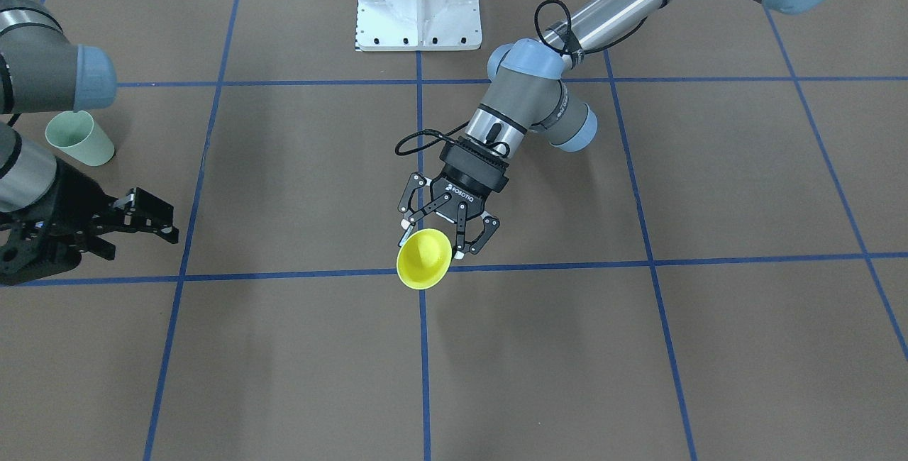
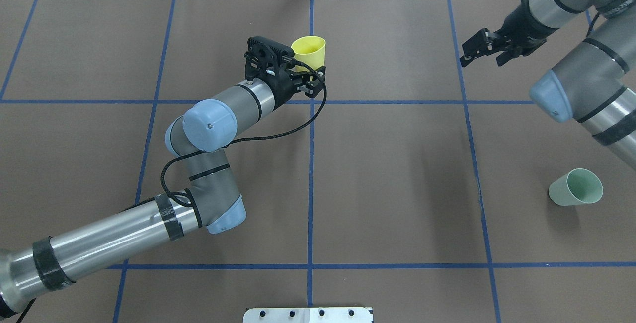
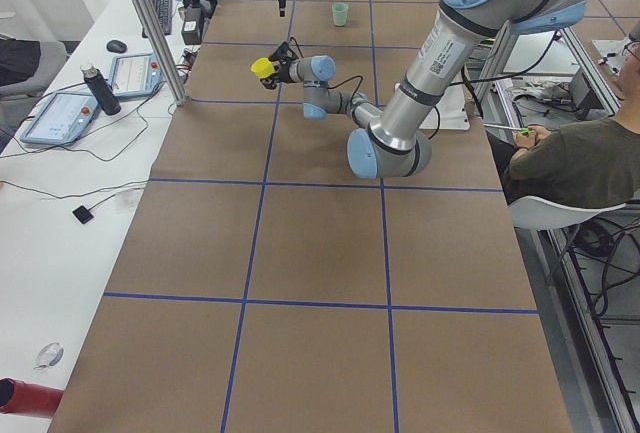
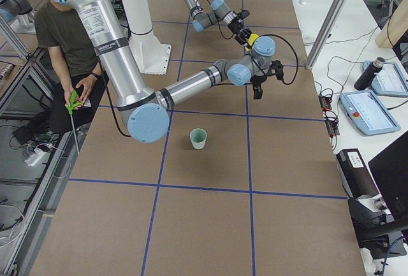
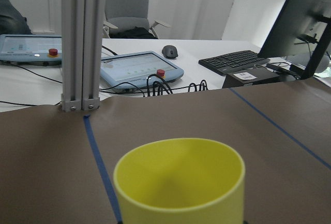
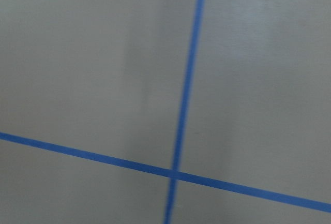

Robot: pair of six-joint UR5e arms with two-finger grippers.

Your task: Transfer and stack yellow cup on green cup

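Note:
The yellow cup (image 1: 423,260) is held off the table near the centre blue tape line, tilted so its open mouth faces away from the robot. My left gripper (image 1: 433,240) is shut on the cup's lower part. From overhead the yellow cup (image 2: 308,51) sticks out past my left gripper (image 2: 309,71). The left wrist view is filled low down by the yellow cup (image 5: 178,180). The green cup (image 2: 576,187) stands upright alone on the table on my right side. My right gripper (image 2: 484,50) hovers open and empty far beyond it. The right wrist view shows only table and tape.
The white base plate (image 1: 418,7) sits at the robot's edge of the table. An aluminium post (image 5: 83,43) stands at the far edge, with desks, pendants and a keyboard behind it. A seated person (image 3: 570,163) is beside the table.

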